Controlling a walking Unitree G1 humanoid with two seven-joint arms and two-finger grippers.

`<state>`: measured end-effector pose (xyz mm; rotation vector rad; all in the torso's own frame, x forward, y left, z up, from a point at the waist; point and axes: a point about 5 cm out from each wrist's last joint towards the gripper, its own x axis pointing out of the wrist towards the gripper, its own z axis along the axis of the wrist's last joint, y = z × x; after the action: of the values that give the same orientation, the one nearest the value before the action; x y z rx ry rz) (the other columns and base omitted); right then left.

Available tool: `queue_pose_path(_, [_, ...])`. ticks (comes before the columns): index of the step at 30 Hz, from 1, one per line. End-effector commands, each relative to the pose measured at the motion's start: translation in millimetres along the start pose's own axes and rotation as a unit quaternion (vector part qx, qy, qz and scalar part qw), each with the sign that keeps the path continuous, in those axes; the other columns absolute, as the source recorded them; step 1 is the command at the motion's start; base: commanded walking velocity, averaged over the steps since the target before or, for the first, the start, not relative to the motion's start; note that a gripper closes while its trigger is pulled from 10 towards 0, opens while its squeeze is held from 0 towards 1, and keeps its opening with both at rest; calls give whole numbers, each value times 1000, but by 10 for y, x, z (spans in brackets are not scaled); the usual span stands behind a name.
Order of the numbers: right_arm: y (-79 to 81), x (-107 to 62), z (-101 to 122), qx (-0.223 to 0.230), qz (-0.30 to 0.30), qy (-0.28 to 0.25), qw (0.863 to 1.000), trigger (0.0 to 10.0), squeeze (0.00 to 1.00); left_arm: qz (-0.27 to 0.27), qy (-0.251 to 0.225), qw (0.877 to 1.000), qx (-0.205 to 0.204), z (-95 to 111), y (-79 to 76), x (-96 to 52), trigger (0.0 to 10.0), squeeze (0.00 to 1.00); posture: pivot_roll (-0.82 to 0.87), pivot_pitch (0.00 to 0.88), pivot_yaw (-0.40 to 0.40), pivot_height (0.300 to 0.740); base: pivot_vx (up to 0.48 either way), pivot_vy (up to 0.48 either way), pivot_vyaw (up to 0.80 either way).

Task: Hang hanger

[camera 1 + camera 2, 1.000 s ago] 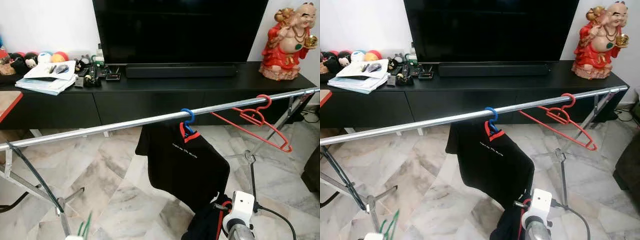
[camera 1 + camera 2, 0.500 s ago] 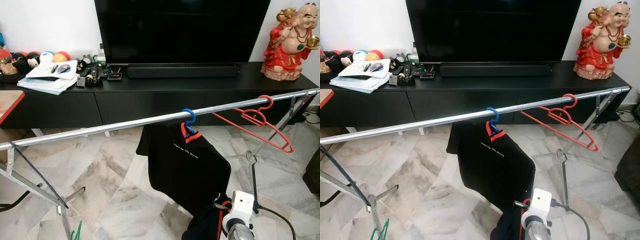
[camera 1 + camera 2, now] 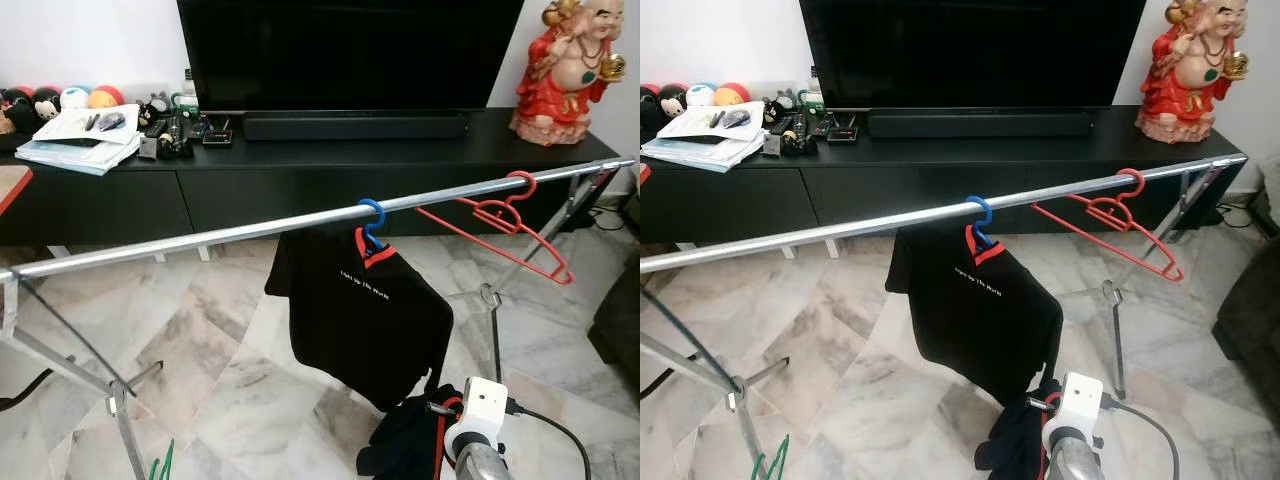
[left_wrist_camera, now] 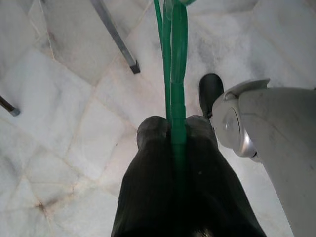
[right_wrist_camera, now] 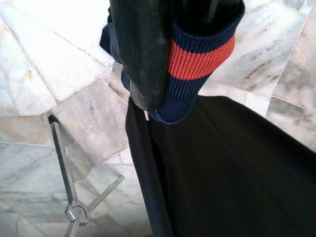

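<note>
Green hanger (image 4: pixel 177 94) clenched in left end effector (image 4: pixel 175 131), right end effector (image 5: pixel 170 79) grasping dark garment (image 5: pixel 237 168)

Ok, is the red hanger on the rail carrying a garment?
No, the red hanger hangs bare on the rail; the black shirt hangs from the blue hanger.

Green hanger (image 3: pixel 158 468) lower at frame edge than 1.0 s ago; camera shifted.
</note>
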<state>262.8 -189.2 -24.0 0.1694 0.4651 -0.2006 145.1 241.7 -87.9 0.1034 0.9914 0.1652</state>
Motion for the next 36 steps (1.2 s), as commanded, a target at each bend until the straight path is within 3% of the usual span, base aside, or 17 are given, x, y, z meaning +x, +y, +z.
queue_pose_path(1, [6, -3, -8, -3, 1, 2, 1000, 10000, 0, 1, 19, 1000, -2, -105, 16, -20, 10000, 0, 31, 80, -10, 740, -296, 0, 0])
queue_pose_path(36, [22, 3, -1, -3, 4, 2, 1000, 10000, 0, -1, 35, 999, -5, -187, 4, -36, 10000, 0, 34, 74, -15, 740, -317, 0, 0])
